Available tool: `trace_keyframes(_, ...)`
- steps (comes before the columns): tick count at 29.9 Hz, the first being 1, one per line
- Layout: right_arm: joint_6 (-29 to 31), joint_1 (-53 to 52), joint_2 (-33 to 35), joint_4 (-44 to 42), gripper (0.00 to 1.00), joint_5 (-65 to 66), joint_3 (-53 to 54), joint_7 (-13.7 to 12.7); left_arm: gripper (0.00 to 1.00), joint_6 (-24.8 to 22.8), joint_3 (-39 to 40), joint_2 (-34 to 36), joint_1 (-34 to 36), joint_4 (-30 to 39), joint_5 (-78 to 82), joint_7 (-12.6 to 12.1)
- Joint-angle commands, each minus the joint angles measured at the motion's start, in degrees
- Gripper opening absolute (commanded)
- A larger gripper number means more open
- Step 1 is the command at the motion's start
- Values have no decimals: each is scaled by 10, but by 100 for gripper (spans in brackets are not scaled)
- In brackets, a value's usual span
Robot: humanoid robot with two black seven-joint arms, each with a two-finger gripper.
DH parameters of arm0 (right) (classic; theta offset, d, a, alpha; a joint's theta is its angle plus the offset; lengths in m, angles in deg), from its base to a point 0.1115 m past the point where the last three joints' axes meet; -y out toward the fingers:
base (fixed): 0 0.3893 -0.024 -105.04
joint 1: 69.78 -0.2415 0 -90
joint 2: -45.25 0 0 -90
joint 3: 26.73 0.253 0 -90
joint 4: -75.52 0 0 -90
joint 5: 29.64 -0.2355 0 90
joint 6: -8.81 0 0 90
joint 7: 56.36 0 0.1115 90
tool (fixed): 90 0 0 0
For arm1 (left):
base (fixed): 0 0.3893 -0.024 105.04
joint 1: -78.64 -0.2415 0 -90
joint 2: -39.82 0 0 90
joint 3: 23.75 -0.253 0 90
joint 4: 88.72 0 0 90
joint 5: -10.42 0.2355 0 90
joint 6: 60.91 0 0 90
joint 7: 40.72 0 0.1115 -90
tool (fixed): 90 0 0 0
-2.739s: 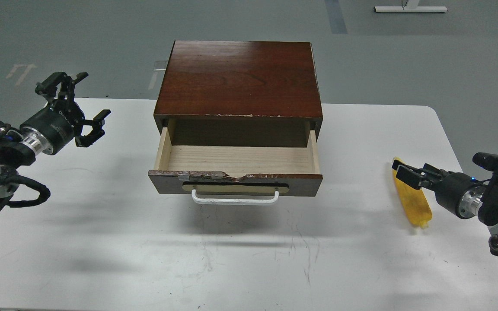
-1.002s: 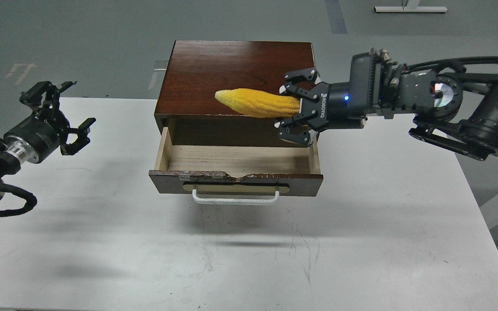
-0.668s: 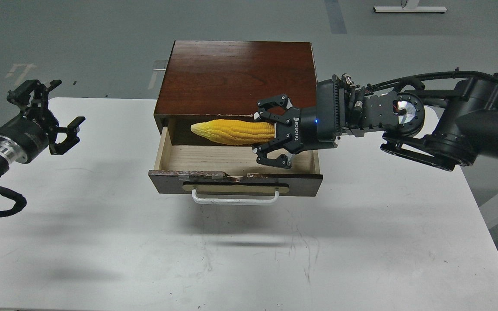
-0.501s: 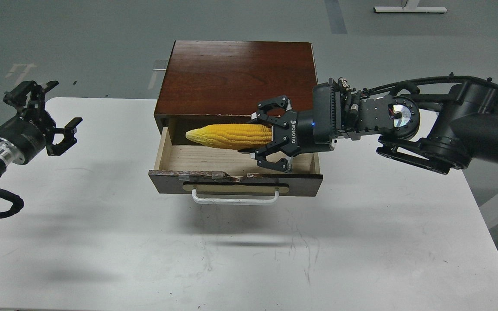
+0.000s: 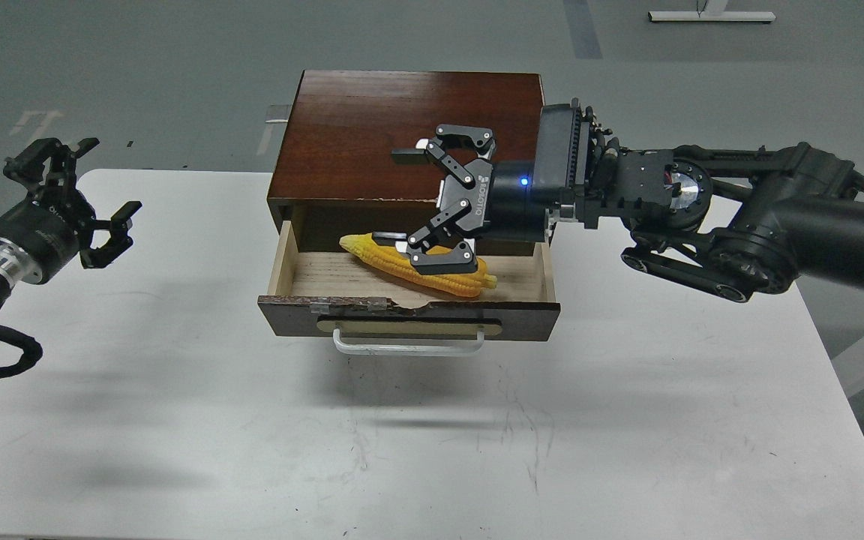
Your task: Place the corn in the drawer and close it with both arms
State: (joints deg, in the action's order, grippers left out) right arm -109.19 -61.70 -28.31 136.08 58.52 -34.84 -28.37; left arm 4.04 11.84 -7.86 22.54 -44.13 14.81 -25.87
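The yellow corn [image 5: 383, 256] lies inside the open drawer [image 5: 408, 309], slanting from back left to front right on the pale wood floor. The drawer sticks out of the reddish-brown box [image 5: 413, 131]; its white bar handle [image 5: 408, 346] faces me. My right gripper [image 5: 400, 197] hovers over the drawer with its fingers spread wide and holds nothing; its lower finger crosses in front of the corn. My left gripper [image 5: 72, 196] is open and empty, above the table's far left edge, well away from the drawer.
The white table [image 5: 432, 435] carries the box at its back middle. The right arm [image 5: 739, 217] reaches in from the right above the table, level with the box's front. Grey floor lies beyond.
My right gripper carried the corn from the right of the table to over the drawer, then opened. The corn dropped into the drawer. My left gripper drifted slightly left.
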Motion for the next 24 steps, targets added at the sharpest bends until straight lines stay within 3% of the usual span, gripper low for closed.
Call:
trace_keyframes(1,0,-38,4,12,100,-153,13,0,98,4,-1,1,0,0,0,0)
trace_keyframes(4,48,-75,23,17,100,-370,22,0,98,4,-3,1,0,1,0,0)
trace_keyframes(7,162,-97,76,11,100,-575,36,0,98,4,-3,2,0,1,1,0)
trace_keyframes(9,216,-94,102,8,100,-646,51,-25,98,4,-3,3,0,1,1,0)
trace_keyframes(11,321,-72,170,3,100,-752,72,-73,98,4,-2,4,0,1,2,1)
trace_keyframes(16,459,25,242,-22,100,-906,113,-103,98,-3,-3,10,0,1,4,1)
trace_keyframes(19,487,102,287,-17,100,-998,143,-132,98,-4,-3,15,1,2,6,1)
trace_keyframes(24,488,183,315,-12,100,-1015,153,-136,98,-4,0,38,1,50,7,2)
